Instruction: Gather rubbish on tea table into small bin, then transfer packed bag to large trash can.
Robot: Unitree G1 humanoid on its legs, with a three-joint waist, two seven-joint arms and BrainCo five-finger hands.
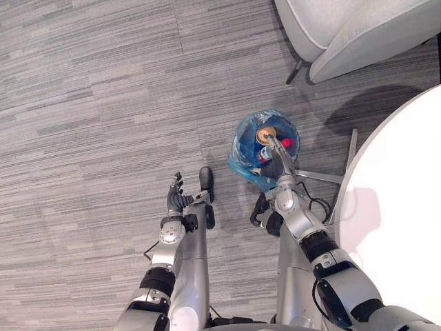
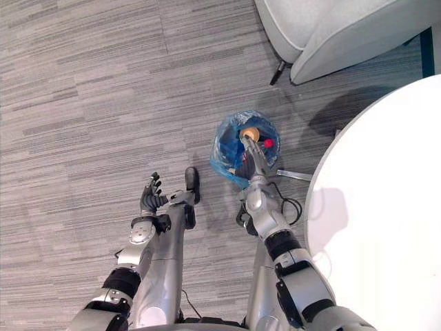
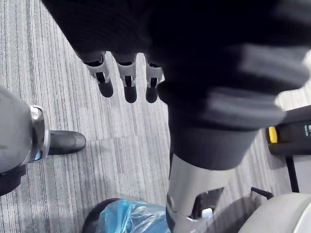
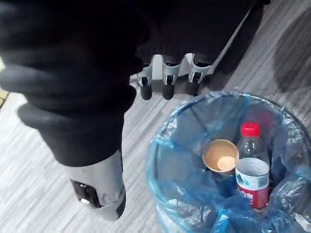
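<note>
Rubbish lies inside the small bin, which stands on the grey striped carpet just ahead of me and a little to the right, between me and a pale grey armchair at the far right. A blue bag lines the bin, its crinkled edge folded out over the rim. Down in the bag a paper cup lies with its open mouth facing up, and right beside it, touching it, lies a clear plastic bottle with a red cap and a red and white label. My right hand reaches out over the near side of the bin, above the cup, its fingers stretched forward and loose, nothing held in them. My left hand hangs over the carpet to the left of the bin, well apart from it, with its fingers relaxed and only slightly bent, also holding nothing. A white round surface fills the near right of the scene, its curved edge close to the bin.
</note>
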